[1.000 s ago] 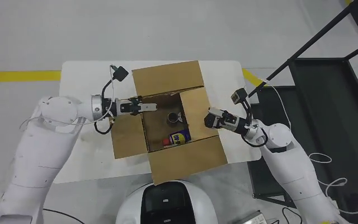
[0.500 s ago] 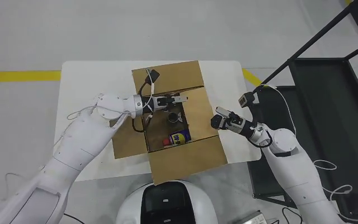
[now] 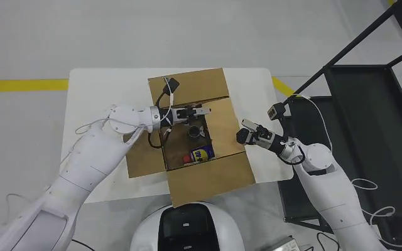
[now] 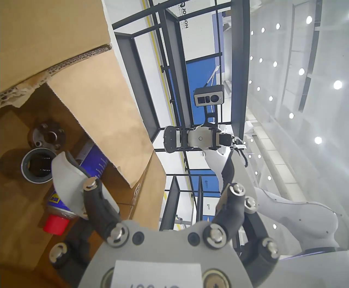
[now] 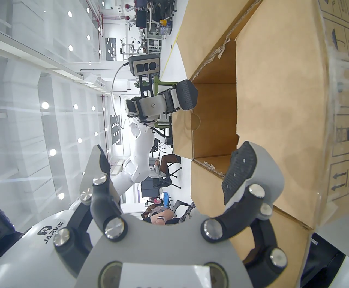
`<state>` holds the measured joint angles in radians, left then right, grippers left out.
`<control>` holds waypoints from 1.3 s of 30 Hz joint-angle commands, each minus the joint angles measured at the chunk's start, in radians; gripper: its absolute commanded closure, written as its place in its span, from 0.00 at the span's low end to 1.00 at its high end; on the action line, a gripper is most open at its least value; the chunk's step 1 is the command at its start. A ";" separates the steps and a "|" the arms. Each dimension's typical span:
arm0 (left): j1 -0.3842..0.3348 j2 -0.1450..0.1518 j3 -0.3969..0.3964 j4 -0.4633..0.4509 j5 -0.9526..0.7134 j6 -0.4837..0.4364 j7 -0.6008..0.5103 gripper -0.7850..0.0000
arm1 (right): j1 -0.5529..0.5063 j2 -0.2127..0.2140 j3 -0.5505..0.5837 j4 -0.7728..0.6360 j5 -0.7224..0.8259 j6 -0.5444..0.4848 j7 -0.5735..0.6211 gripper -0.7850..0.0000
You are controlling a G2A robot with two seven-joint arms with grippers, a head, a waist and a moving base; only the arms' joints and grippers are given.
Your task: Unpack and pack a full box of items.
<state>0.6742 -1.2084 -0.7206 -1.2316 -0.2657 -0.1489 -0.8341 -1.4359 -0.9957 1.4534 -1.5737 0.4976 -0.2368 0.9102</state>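
This looks like a robotics lab in a big, bright hall. It has a smooth grey floor [image 3: 188, 31] with a yellow line [image 3: 31, 85] and a white worktop [image 3: 100, 88] beside a black metal rack [image 3: 367, 106]. Rows of ceiling lights [image 4: 337, 84] run overhead, and desks [image 5: 152, 24] and office chairs [image 5: 174, 174] stand farther off.

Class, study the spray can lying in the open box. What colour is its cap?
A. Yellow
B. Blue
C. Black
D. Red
D: the can in the box ends in a red cap, plain in the left wrist view.
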 commanded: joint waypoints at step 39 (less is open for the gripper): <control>-0.042 -0.262 0.142 0.364 -0.082 -0.326 0.248 0.00 | -0.131 0.015 0.070 -0.161 -0.004 0.055 0.090 0.00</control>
<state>0.6269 -1.4721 -0.5744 -0.8487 -0.3552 -0.4802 -0.5839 -1.5650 -0.9803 1.5215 -1.7328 0.4928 -0.1801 1.0012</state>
